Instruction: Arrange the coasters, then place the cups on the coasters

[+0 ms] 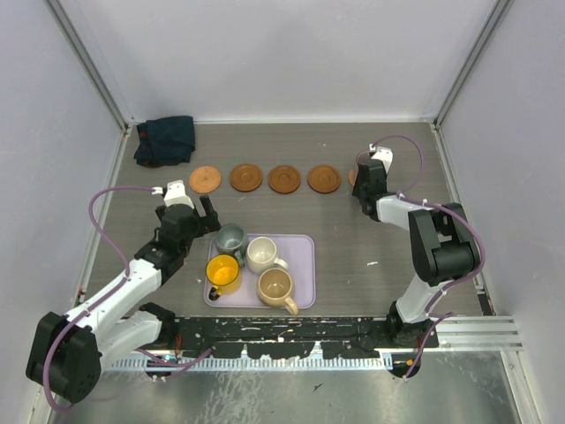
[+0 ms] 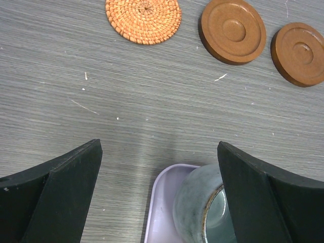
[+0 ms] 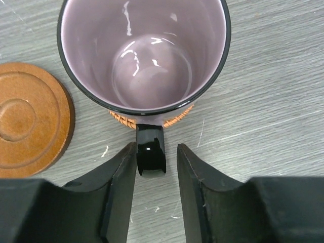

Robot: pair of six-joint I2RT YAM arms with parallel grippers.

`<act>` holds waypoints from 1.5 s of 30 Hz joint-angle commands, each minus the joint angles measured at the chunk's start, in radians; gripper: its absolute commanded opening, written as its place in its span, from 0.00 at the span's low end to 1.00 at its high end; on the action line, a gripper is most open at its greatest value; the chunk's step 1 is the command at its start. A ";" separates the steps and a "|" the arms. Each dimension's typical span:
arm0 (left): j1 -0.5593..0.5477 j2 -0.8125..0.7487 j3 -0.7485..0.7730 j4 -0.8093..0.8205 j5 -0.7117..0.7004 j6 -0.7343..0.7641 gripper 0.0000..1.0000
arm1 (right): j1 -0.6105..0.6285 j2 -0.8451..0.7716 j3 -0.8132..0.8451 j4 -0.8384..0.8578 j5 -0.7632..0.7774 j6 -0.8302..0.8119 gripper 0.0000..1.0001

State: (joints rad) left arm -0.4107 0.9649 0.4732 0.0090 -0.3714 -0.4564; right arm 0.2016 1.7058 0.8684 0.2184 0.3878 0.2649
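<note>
A row of coasters (image 1: 246,177) lies across the far side of the table; the two end ones are woven, the others (image 2: 232,30) are wooden discs. The purple cup (image 3: 144,50) stands on a woven coaster (image 3: 177,119) at the row's right end. My right gripper (image 3: 156,152) is open, straddling its black handle (image 3: 150,157) with a gap on the right side. The grey-green cup (image 2: 197,207), white cup (image 1: 261,253), yellow cup (image 1: 222,272) and tan cup (image 1: 276,288) stand in the lavender tray (image 1: 305,265). My left gripper (image 2: 158,152) hangs wide open over the tray's far-left corner, beside the grey-green cup.
A dark crumpled cloth (image 1: 166,140) lies in the far-left corner. White walls enclose the table on three sides. In the top view the right arm's wrist (image 1: 371,181) covers the purple cup.
</note>
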 commanded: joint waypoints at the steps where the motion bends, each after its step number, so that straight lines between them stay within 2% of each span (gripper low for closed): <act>1: -0.004 -0.015 0.005 0.043 -0.011 -0.005 0.98 | -0.002 -0.058 -0.005 0.006 0.021 0.017 0.49; 3: -0.003 -0.013 0.005 0.043 -0.012 -0.004 0.98 | -0.003 -0.058 -0.005 0.004 0.023 0.017 0.55; 7: -0.004 -0.011 0.005 0.043 -0.011 -0.005 0.98 | -0.002 -0.069 -0.008 0.001 0.022 0.017 0.59; 14: -0.004 -0.014 0.004 0.042 -0.012 -0.004 0.98 | -0.002 -0.168 -0.053 0.006 0.001 0.022 0.78; 21: -0.004 -0.015 0.004 0.042 -0.010 -0.004 0.98 | -0.004 -0.328 -0.086 0.015 0.074 0.045 0.79; 24: -0.004 -0.017 0.006 0.038 -0.009 -0.003 0.98 | -0.003 -0.361 -0.068 0.002 0.138 0.048 0.70; 30: -0.004 -0.021 0.008 0.036 -0.010 0.001 0.98 | -0.034 -0.304 0.024 -0.075 0.215 0.052 0.33; 33: -0.004 -0.022 0.010 0.033 -0.010 0.004 0.98 | -0.073 -0.256 0.063 -0.107 0.195 0.080 0.20; 38: -0.004 -0.022 0.010 0.031 -0.017 0.010 0.98 | -0.152 -0.197 0.100 -0.102 0.119 0.103 0.16; 45: -0.004 -0.010 0.006 0.039 -0.015 0.008 0.98 | -0.276 -0.103 0.173 -0.105 -0.070 0.113 0.12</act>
State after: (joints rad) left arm -0.4107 0.9642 0.4732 0.0086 -0.3714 -0.4557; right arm -0.0216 1.5738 0.9668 0.0952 0.4374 0.3565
